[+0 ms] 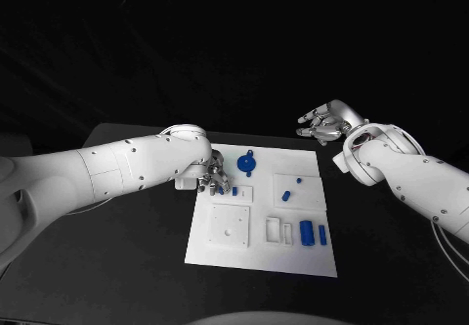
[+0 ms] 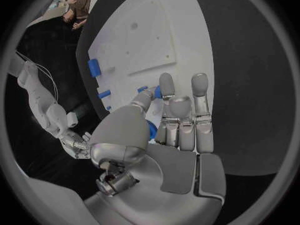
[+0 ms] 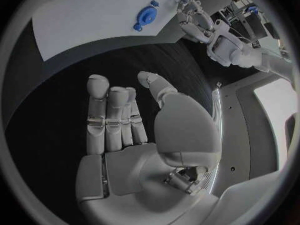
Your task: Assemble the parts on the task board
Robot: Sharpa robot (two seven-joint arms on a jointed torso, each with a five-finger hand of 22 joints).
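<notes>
Tabletop [image 1: 117, 271]: black, matte, flat; wide bare margins left, right and in front of the board.
Task board [image 1: 263, 261]: white rectangular plate at the tabletop's middle, smooth, with raised square plates and recessed slots; near edge and right edge unobstructed.
Left hand [image 1: 207, 177]: silver, over the board's left edge; fingers [image 2: 167, 92] grasping a small blue part [image 2: 152, 130] against the thumb, seen in the left wrist view.
Right hand [image 1: 327, 124]: silver, raised beyond the board's far right corner, well apart from it; fingers [image 3: 100, 107] closed, bent toward the thumb, nothing in them.
Round blue part [image 1: 247, 163]: disc with small lugs, on the board's far end, just beside the left hand.
Blue cylinder [image 1: 307, 232]: on the board near the right edge, a thin blue bar [image 1: 322, 234] just beside it.
Small blue peg [image 1: 287, 196]: on the raised plate at right.
</notes>
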